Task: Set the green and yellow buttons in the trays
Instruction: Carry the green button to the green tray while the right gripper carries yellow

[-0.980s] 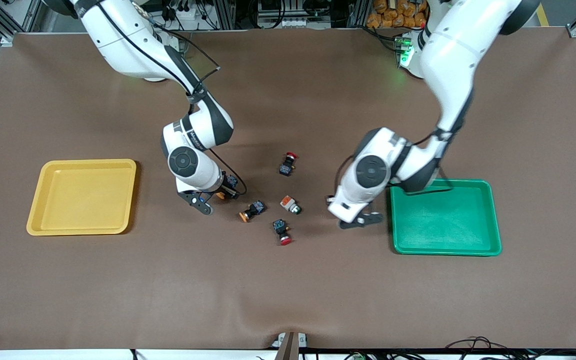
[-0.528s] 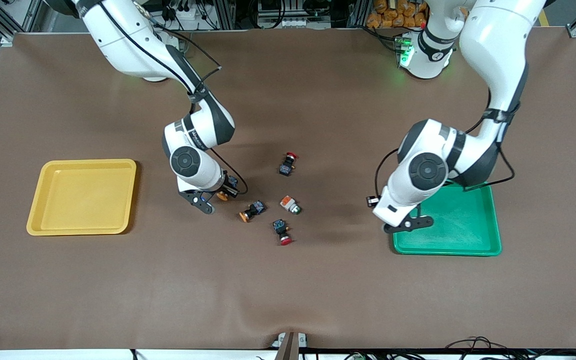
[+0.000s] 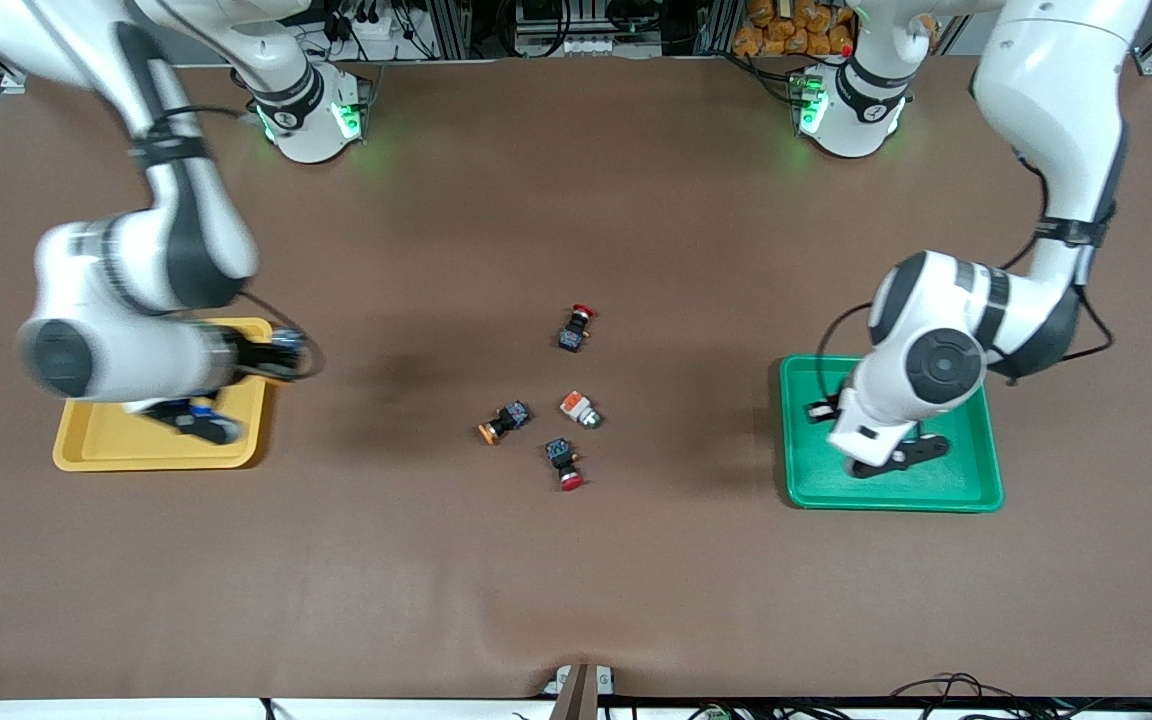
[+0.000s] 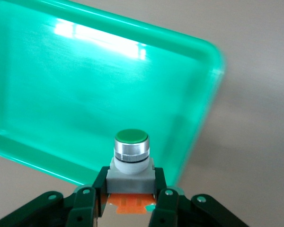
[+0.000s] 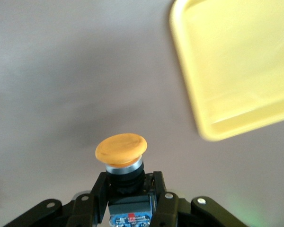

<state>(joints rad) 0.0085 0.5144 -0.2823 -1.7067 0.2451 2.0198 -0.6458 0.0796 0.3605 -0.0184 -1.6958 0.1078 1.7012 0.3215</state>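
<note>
A green-capped button (image 4: 130, 163) was clamped between the left gripper (image 4: 130, 201) fingers above the green tray (image 4: 47, 85), a yellow-capped button (image 5: 121, 161) between the right gripper (image 5: 128, 203) fingers short of the yellow tray (image 5: 236, 61), where early release could have missed it.

You're looking at a robotics lab setup here, not a home or a shop. Two white Franka-style arms, the right arm (image 3: 136, 300) and the left arm (image 3: 976, 330), are bolted at the top edge of a big bench (image 3: 576, 560) covered with a plain brown mat. Their bases glow with green status lights. Past the bench edge you've got aluminium framing (image 3: 456, 25), tangled cables (image 3: 376, 25) and power strips, plus more wires (image 3: 946, 688) trailing along the near edge. Everything's laid out like a test rig: bare work surface, colour-coded trays, overhead camera view.
</note>
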